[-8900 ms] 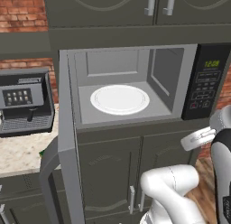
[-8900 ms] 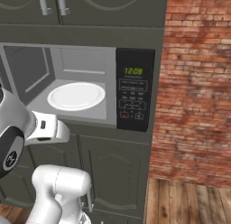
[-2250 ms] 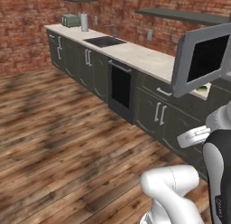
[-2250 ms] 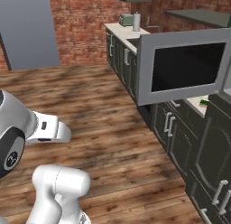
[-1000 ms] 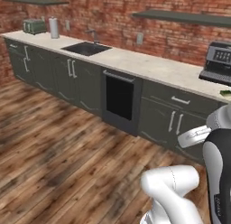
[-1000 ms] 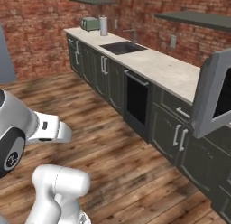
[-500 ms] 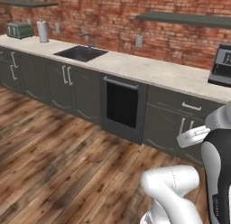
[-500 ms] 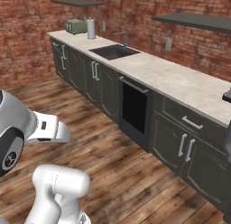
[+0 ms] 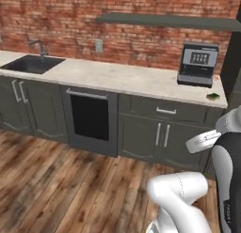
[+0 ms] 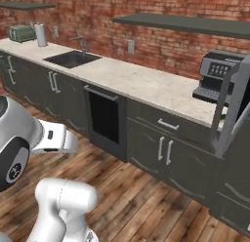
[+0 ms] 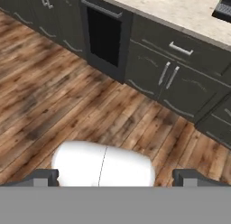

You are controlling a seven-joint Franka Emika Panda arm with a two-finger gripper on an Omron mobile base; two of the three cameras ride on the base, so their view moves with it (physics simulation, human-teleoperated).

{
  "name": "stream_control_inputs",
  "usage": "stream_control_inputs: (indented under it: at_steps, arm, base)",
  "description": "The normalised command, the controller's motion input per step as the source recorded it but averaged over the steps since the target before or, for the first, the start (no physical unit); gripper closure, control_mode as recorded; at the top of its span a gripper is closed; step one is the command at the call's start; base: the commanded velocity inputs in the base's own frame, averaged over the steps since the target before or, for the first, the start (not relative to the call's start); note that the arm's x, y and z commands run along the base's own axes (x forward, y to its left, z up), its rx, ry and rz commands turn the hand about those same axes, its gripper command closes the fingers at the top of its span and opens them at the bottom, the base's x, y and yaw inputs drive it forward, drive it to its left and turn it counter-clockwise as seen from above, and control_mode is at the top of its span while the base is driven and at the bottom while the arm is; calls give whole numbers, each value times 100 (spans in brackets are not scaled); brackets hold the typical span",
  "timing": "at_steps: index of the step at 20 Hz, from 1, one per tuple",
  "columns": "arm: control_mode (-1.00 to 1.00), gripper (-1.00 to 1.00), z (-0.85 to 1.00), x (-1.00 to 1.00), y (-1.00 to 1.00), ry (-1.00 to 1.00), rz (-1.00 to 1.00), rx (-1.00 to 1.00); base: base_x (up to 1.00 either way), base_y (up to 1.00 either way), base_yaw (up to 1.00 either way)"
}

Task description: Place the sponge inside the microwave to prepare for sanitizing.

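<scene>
The claw [image 11: 115, 177] stands fully open and empty over the wood floor, since the sponge [image 9: 213, 96] lies well ahead of it on the desk [image 9: 122, 79], beside the coffee machine [image 9: 198, 64].

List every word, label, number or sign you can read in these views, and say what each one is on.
No text can be read in any view.
The coffee machine has a dark panel with rows of small light buttons; any marks on them are too small and blurred to read.
The wall plate on the brick wall is blank.
</scene>
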Motion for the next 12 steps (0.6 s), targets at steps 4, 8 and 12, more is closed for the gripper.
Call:
stream_control_inputs:
  at_steps: [4, 8, 12]
  arm:
    - [100, -100, 0, 0, 0, 0, 0, 0]
    - [100, -100, 0, 0, 0, 0, 0, 0]
    - [100, -100, 0, 0, 0, 0, 0, 0]
  base:
    - [43, 0, -50]
    - [56, 10, -42]
    - [61, 21, -40]
